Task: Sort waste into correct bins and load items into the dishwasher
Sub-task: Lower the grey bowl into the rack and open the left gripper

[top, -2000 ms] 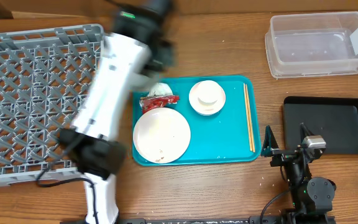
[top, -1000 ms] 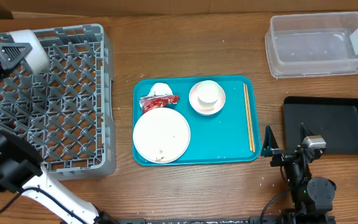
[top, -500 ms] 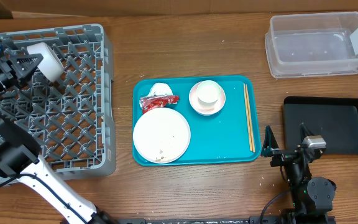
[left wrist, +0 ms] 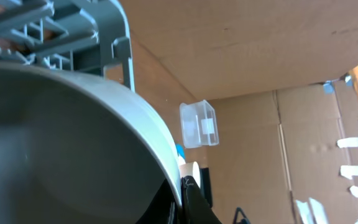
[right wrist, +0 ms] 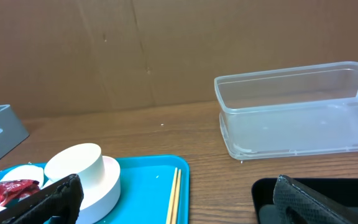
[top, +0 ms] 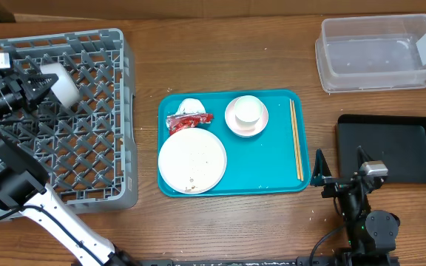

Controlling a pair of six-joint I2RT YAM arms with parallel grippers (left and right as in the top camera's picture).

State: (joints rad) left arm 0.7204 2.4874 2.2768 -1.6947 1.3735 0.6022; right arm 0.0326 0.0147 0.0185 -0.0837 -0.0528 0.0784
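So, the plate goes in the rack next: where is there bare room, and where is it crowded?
The rack is bare through its middle and along its right wall; its far-left corner is crowded by the pale bowl and left arm. The teal tray is bare between plate and chopsticks.

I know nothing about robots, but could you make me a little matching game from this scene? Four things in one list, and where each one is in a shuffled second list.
Things:
1. pale bowl
2. chopsticks
3. red wrapper
4. clear tub

Places:
A. on the bare table, far right corner
B. on the teal tray, next to the white plate
C. held by the left gripper, over the grey rack
D. lying along the teal tray's right edge

Pairs: 1-C, 2-D, 3-B, 4-A.
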